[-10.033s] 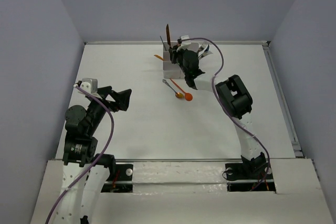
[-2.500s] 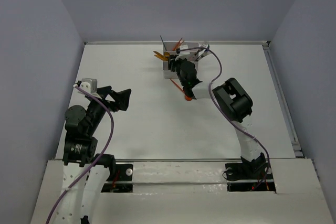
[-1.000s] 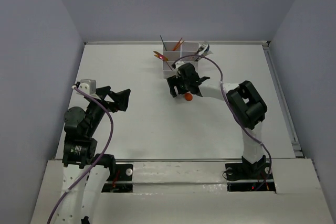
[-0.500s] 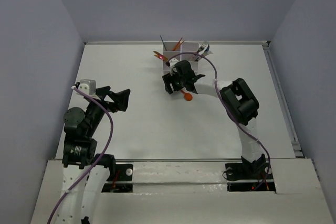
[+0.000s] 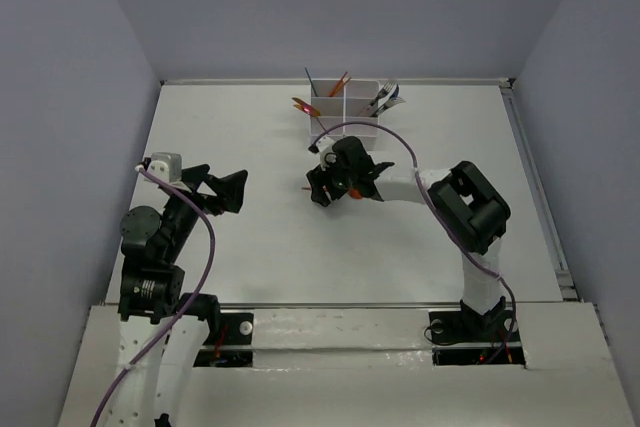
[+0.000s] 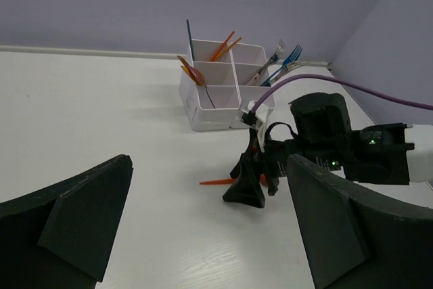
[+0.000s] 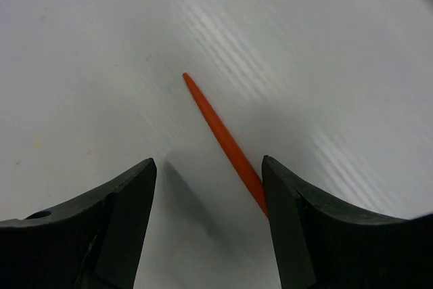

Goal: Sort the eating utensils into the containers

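Note:
The white containers (image 5: 347, 112) stand at the back of the table, also visible in the left wrist view (image 6: 223, 89), with orange sticks (image 5: 339, 83), a dark stick and blue and silver forks (image 5: 385, 97) standing in them. One orange utensil (image 7: 220, 133) lies flat on the table; its thin handle tip (image 6: 216, 182) pokes out to the left. My right gripper (image 5: 322, 187) is down over it, open, the handle running between the fingers close to the right fingertip (image 7: 284, 194). The utensil's wider end is partly hidden under the gripper. My left gripper (image 5: 225, 187) is open and holds nothing, far to the left.
The white table is bounded by a raised rim (image 5: 535, 187) on the right and grey walls at the back and sides. The right arm's purple cable (image 6: 352, 86) arcs above the table beside the containers.
My right gripper has moved away from the containers toward the front left and come down over the orange utensil, its jaws narrowing somewhat. The left arm has stayed put.

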{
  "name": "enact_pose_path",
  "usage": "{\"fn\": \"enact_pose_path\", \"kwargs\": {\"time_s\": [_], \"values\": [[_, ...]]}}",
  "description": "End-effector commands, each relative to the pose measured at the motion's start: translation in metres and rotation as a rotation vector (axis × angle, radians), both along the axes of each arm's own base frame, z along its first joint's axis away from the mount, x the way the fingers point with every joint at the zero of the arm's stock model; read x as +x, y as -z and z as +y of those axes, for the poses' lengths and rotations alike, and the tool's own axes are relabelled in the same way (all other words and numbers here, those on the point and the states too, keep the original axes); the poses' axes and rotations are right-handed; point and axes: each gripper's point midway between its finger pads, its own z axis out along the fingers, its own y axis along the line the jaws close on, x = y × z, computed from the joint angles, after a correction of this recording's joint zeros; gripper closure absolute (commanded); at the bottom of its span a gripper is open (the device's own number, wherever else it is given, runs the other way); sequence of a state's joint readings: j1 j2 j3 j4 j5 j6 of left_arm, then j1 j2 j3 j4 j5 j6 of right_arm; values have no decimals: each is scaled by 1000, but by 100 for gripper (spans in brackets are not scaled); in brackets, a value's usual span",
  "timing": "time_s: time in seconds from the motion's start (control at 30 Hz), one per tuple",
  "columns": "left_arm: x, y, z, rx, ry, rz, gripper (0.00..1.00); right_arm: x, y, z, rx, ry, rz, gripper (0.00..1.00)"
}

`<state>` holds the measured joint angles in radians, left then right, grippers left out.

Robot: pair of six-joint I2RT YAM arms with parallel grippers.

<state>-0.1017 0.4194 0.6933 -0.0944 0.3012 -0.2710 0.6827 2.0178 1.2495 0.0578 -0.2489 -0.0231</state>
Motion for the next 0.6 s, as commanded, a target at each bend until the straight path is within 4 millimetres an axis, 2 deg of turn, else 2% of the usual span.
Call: {"fn": "enact_pose_path", "kwargs": {"time_s": [0.0,0.1,0.13,0.2,0.27,0.4,0.5,0.57], "values": [[-1,-12,4,-3,-21,-58,1,-58,-3,7,10,-124,74,31],[-1,-13,5,-5,-26,-60,1,-83,-3,11,-8,-168,80,32],[-2,-13,5,-5,-26,-62,1,-93,1,6,-37,-174,101,31],[-2,-12,4,-6,-22,-57,1,-100,-6,2,-54,-164,76,31],[-2,-12,5,-6,-22,-60,1,-99,-16,-2,-43,-138,52,29],[-3,-13,4,-8,-22,-62,1,-87,-62,-18,33,14,-65,12],[-3,-12,4,-8,-21,-61,1,-83,-81,-37,65,169,-74,10],[-4,-12,5,-8,-22,-61,1,-83,-84,-51,84,261,-75,12]]}}
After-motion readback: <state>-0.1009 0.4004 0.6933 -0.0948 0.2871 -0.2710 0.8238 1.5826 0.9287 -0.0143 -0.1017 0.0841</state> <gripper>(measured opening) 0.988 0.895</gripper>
